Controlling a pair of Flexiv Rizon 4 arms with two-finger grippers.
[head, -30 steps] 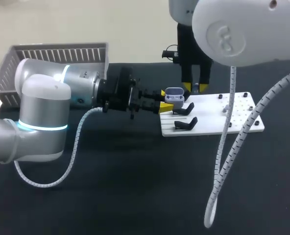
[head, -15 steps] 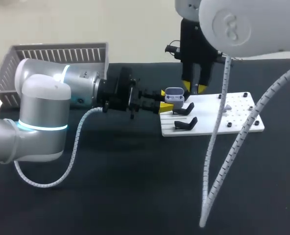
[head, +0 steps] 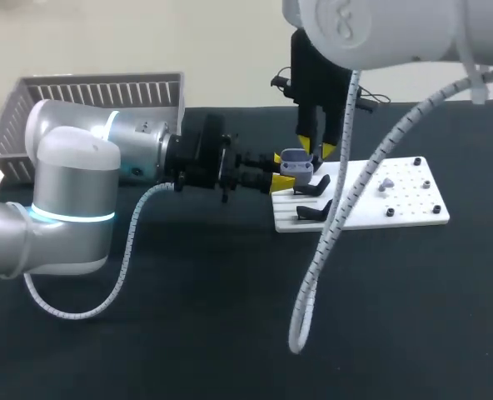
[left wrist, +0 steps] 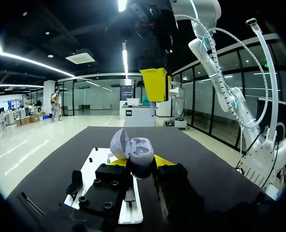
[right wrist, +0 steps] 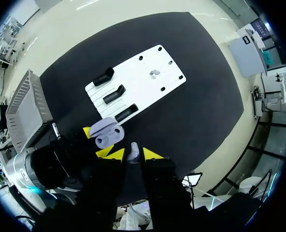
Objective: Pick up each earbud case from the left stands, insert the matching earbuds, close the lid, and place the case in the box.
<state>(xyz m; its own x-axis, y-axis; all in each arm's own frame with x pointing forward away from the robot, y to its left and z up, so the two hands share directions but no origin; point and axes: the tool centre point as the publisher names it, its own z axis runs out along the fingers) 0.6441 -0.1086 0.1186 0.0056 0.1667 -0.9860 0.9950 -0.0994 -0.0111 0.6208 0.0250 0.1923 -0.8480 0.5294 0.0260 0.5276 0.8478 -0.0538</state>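
Open grey earbud case point(head: 296, 162) in left pincer point(left wrist: 139, 166), earbud point(right wrist: 133, 152) in right pincer point(right wrist: 133, 155)

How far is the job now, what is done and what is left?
Done: the earbud case is off the stands, lid open, in the left gripper. In hand: the right gripper holds one earbud above it. Left: the second earbud on the white board, closing the lid, the basket.
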